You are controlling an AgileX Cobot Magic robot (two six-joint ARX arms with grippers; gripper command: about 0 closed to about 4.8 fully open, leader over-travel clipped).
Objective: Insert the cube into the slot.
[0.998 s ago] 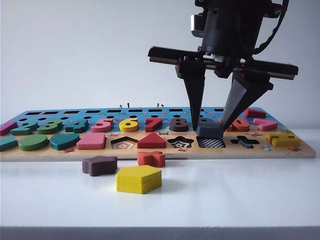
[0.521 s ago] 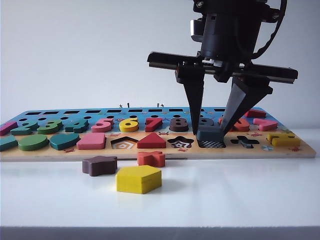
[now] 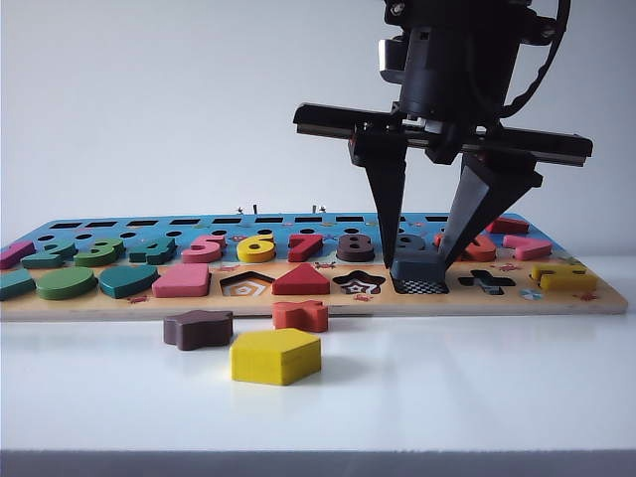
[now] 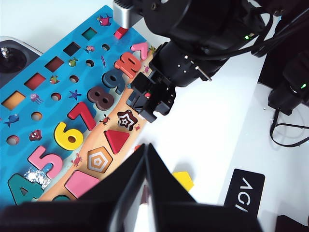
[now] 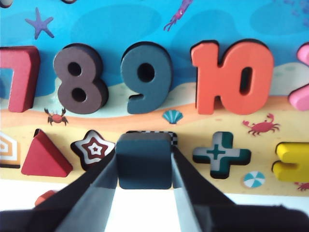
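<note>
Outside, the right tool (image 3: pixel 419 256) points down at a slant over the board (image 3: pixel 318 298), its two fingers clamped on the cube (image 3: pixel 417 268). The cube sits at the slot (image 3: pixel 421 286), whose checkered bottom shows just under its front edge at 6 o'clock. On the tabletop (image 3: pixel 477 388) before the board lie a yellow pentagon (image 3: pixel 275 356), an orange cross (image 3: pixel 301 315) and a brown star (image 3: pixel 198 328).

From the left wrist, the left tool (image 4: pixel 146 159) hangs well apart from the cube, fingertips together, clenched on nothing.

From the right wrist, the right tool (image 5: pixel 145 166) grips the cube (image 5: pixel 145 161) by both sides; a strip of checkered slot (image 5: pixel 173 137) shows beyond the cube, between the star cut-out (image 5: pixel 94 149) and the cross cut-out (image 5: pixel 220 153).
</note>
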